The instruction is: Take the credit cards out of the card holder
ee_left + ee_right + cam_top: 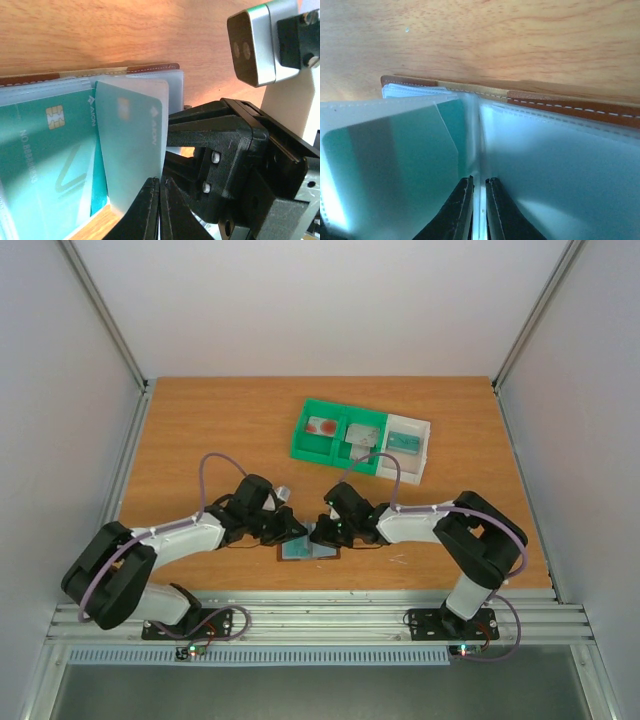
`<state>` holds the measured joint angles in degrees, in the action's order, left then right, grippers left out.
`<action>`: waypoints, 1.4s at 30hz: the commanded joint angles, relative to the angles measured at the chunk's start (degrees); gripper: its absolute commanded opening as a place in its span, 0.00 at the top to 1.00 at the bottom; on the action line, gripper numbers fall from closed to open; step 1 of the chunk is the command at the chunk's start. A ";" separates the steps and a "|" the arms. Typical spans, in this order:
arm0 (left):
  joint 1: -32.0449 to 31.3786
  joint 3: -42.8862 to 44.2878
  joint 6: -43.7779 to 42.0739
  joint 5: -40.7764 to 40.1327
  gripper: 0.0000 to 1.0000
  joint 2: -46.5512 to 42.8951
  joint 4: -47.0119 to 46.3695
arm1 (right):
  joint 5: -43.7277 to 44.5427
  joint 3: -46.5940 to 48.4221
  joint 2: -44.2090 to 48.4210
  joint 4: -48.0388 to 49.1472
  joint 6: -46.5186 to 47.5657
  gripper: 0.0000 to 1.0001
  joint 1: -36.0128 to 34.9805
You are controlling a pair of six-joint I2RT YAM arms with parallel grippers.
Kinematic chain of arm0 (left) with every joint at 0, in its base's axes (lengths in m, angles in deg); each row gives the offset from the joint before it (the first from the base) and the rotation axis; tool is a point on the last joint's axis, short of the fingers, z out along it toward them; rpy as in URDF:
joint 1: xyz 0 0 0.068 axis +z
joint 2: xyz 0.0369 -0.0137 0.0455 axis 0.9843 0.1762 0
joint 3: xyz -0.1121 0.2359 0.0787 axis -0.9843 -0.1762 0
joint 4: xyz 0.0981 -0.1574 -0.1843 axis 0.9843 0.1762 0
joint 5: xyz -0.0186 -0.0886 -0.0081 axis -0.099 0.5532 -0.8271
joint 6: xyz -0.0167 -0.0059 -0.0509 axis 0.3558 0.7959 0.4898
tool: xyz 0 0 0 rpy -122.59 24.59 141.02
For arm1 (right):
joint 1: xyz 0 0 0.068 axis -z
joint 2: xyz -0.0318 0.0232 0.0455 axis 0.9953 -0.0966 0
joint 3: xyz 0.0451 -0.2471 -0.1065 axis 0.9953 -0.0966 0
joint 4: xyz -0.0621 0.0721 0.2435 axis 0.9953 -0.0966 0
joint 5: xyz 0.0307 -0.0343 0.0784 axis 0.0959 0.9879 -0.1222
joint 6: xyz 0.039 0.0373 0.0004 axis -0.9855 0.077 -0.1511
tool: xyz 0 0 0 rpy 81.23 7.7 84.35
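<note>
Pale walls close in an orange-brown wooden table (200,430), and the work sits close to its near edge. From the left, the left gripper (157,192) reaches toward the middle with its fingers pressed together at the lower corner of a clear sleeve (131,145) that stands up from the card holder (308,553). The sleeve seems to be nipped between them, though the view is too close to be sure. The card holder lies open and flat between the two grippers, its brown stitched edge toward the far side, with a teal card (45,150) showing its chip inside a pocket. The right gripper (479,192) comes in from the right, its fingers narrowly apart and closed on the pale edge of a middle sleeve (479,150). Farther back and to the right stands a green-and-white tray (297,445), well apart from the card holder, with cards lying in its compartments.
</note>
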<state>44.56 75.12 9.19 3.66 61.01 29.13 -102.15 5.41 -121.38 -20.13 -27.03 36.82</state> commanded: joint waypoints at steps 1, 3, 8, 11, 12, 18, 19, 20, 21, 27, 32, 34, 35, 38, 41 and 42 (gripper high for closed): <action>-0.39 1.70 0.61 0.76 0.95 2.30 -5.09 | 4.75 -1.39 1.83 -3.41 1.00 0.89 -0.35; -0.42 1.97 0.91 1.06 0.95 2.95 -5.81 | 5.47 -1.48 2.46 -3.91 0.92 0.90 -0.33; -0.48 2.27 0.92 1.31 0.94 4.26 -6.86 | 9.07 -2.10 6.14 -6.28 1.11 0.87 -0.35; -0.45 2.13 1.14 2.18 0.89 5.44 -8.34 | 11.34 -2.48 8.70 -7.95 1.23 0.84 -0.35; -0.48 2.08 1.42 2.53 0.88 5.68 -8.93 | 12.04 -2.69 9.40 -8.51 1.24 0.83 -0.35; -0.92 2.35 1.97 4.01 0.79 7.57 -10.93 | 13.86 -3.82 11.55 -8.75 0.68 0.83 -0.35; -0.92 2.35 2.10 4.11 0.78 7.73 -11.16 | 13.99 -3.95 11.86 -8.90 0.63 0.83 -0.35; -0.96 2.34 2.14 4.14 0.78 7.70 -11.32 | 14.34 -3.97 12.29 -9.17 0.60 0.82 -0.35; -1.08 2.35 2.15 4.14 0.77 7.62 -11.42 | 14.81 -3.93 12.87 -9.71 0.66 0.82 -0.34; -2.48 2.75 2.51 4.24 0.71 8.11 -12.35 | 19.77 -3.94 18.96 -14.81 2.36 0.80 -0.35; -4.49 3.83 2.76 4.48 0.68 9.99 -13.73 | 20.73 -3.64 23.59 -18.11 3.09 0.80 -0.35; -5.13 4.72 2.77 4.78 0.68 10.72 -13.69 | 21.96 -3.47 24.87 -18.72 3.31 0.80 -0.35; -5.25 4.89 2.84 4.84 0.68 10.92 -13.83 | 22.39 -3.29 25.32 -18.96 3.47 0.80 -0.35; -5.27 4.93 2.88 4.49 0.66 10.45 -13.77 | 22.37 -2.97 26.18 -19.59 3.65 0.80 -0.35; -5.26 5.07 1.82 3.09 0.64 9.49 -11.51 | 21.63 -2.79 26.32 -19.52 4.08 0.80 -0.35; -5.27 4.93 1.39 2.35 0.64 9.22 -10.55 | 21.54 -2.51 26.06 -19.44 4.56 0.80 -0.35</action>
<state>39.60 78.51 11.98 7.57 71.30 18.83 -82.04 1.58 -95.90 -38.57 -24.21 36.82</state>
